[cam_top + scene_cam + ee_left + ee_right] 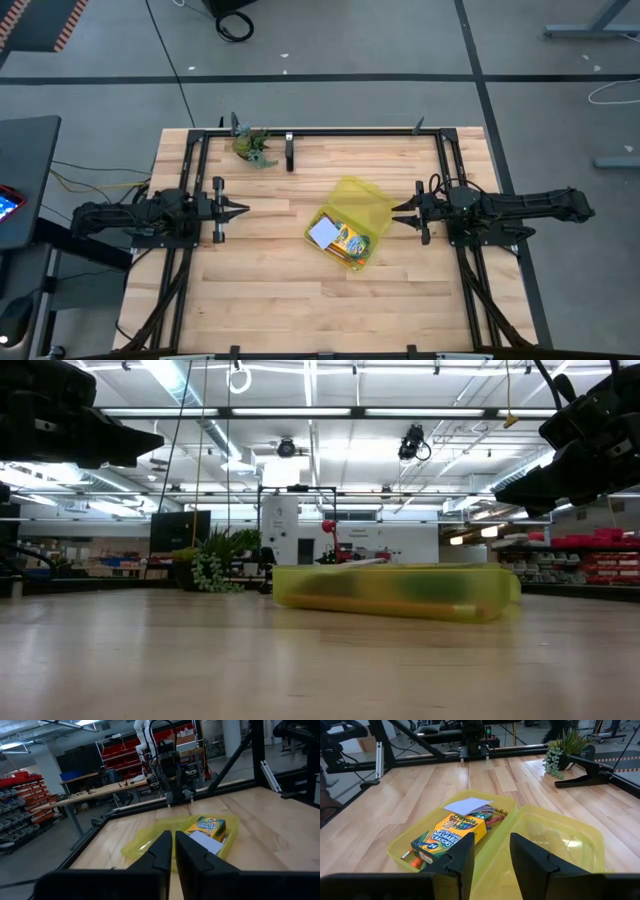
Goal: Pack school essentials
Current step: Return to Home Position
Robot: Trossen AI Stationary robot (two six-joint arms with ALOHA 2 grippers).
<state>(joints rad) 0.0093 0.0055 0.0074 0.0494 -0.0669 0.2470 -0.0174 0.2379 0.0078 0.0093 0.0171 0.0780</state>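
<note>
- Where the bench's middle shades toward its right edge, the yellow box (372,203) lies open, translucent, with its base on the near-left and its lid folded flat on the far-right.
- In the base lies the yellow-green crayon box (451,836), face up with its printed front showing. It slants along the base's length.
- An orange tip (415,864) pokes out beside the crayon box's end, against the base's wall. What it belongs to I cannot tell.
- The white pad (468,805) rests at the other end of the base, partly over the crayon box and tilted.
- The lid holds nothing, and the bench's wood shows through it.
- The right gripper (396,212) hangs above the bench, just beside the lid's right edge and pointing at it. Its fingers (530,857) stand apart and hold nothing.
- The left gripper (244,210) hangs at the same depth, well apart from the box on the side of the bench's left edge. Its fingers (160,852) are drawn together to a thin slit and grip nothing.
- The box lies between the two grippers, much nearer the right one.
- At the far edge, left of its middle, stands a small green plant (253,146), with a black clamp (290,152) just beside it.
</note>
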